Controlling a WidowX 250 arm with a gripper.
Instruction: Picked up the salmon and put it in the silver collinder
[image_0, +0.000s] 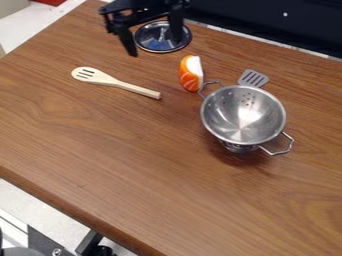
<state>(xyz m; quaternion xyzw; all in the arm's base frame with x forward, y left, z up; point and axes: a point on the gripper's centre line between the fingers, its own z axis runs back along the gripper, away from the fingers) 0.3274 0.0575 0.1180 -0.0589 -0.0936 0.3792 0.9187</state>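
Brown wood grain runs across the worktop (120, 160), seen at a slant from my fixed camera. Farthest left, beyond its upper edge, I see part of a red object (50, 1) on a white surface. Next comes the pale wooden spoon (100, 78), lying flat, slotted bowl to the left and handle slanting toward the lower right.

Right of the spoon's bowl and farther up, at the top edge, I have the black hand (154, 47) hanging over the worktop. Its two fingers point down and stand wide apart, with nothing gripped between them. Behind them, from where I look, is a round, shiny metal lid (159, 49) with a dark rim.

Further right, the salmon (191, 73), an orange and white wedge, lies on the worktop between the lid and the colander (243, 115). It is outside the colander, right by its upper-left handle; I can't tell whether the two touch. The silver colander stands upright on its base, bowl open upward, its other wire handle toward the lower right. Past its far rim I make out the grey slotted head of a spatula (253, 78); the rest is hidden.
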